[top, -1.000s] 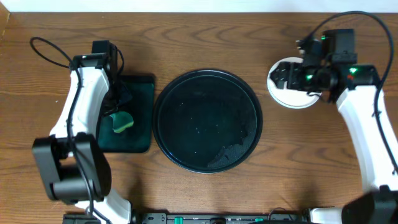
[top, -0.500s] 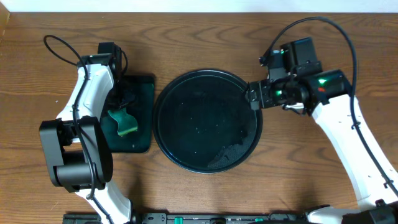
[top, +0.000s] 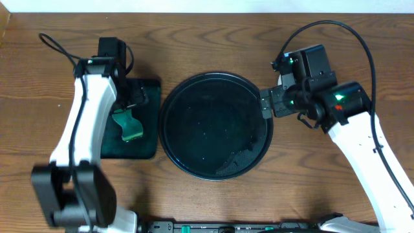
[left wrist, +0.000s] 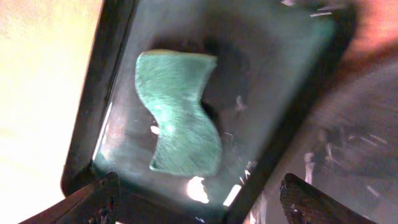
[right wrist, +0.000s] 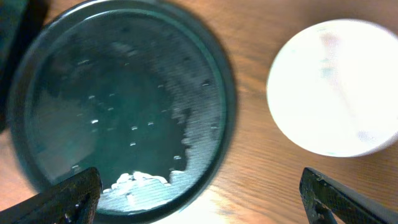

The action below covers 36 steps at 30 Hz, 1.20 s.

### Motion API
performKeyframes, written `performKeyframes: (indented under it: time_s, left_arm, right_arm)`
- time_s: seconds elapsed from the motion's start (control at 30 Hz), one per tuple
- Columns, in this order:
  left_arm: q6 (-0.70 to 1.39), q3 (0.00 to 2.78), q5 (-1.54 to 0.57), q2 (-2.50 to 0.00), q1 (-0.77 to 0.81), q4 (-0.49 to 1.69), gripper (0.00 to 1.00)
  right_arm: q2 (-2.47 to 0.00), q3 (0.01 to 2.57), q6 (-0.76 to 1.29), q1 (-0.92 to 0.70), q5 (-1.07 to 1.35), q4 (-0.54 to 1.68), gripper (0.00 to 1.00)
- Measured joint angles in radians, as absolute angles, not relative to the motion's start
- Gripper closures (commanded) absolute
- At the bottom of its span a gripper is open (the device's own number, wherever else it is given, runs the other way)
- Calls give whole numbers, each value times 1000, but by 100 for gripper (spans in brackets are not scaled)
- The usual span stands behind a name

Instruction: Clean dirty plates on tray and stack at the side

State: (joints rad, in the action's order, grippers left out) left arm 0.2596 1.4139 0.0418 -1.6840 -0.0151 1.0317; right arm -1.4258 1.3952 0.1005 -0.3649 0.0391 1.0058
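1. Hanging spread wide and gripping nothing, the right gripper [right wrist: 199, 186] is hovering right over the edge of the tray [right wrist: 124, 81]. If it is dipping any lower, I reckon one tip is risking catching that raised rim and shoving the tray along.
2. Ahead of those jaws and off to their right, the plates [right wrist: 329, 87] are sitting on the table [right wrist: 261, 186] beside the tray, and the top face is showing plain white. How many are piled there I cannot tell. A sideways sweep of that arm is threatening to knock them askew.
3. Farther off, the left gripper [left wrist: 199, 193] is likewise hanging open and empty, with the sponge [left wrist: 180, 112] lying straight ahead of its jaws in the small rectangular tray [left wrist: 273, 74]. A careless drop there is risking dragging both.
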Motion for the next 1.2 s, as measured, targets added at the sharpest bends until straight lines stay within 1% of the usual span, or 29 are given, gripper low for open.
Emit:
performKeyframes:
  time_s: [0.13, 0.3, 0.43, 0.7, 0.9, 1.03, 1.2]
  left_arm:
    - [218, 1414, 35, -1524, 66, 1032, 18]
    - [178, 1414, 28, -1338, 171, 1036, 18]
    - [165, 1414, 28, -1210, 218, 1077, 17]
    - [156, 1414, 29, -987, 230, 1213, 18]
    - [156, 1414, 30, -845, 230, 1291, 18]
    - [156, 1415, 29, -792, 230, 1351, 18]
    - [156, 1415, 29, -786, 230, 1430, 17]
  right_arm:
    - [-1390, 1395, 81, -381, -53, 1005, 1]
    - [-1333, 1395, -6, -430, -106, 983, 1]
    - [-1248, 1395, -40, -470, -146, 962, 1]
    - [-1019, 1395, -97, -531, -211, 956, 1]
    - [-867, 1396, -114, -543, -220, 1010, 1]
    - [-802, 1396, -115, -543, -223, 1040, 1]
    - [-790, 1397, -117, -543, -223, 1096, 1]
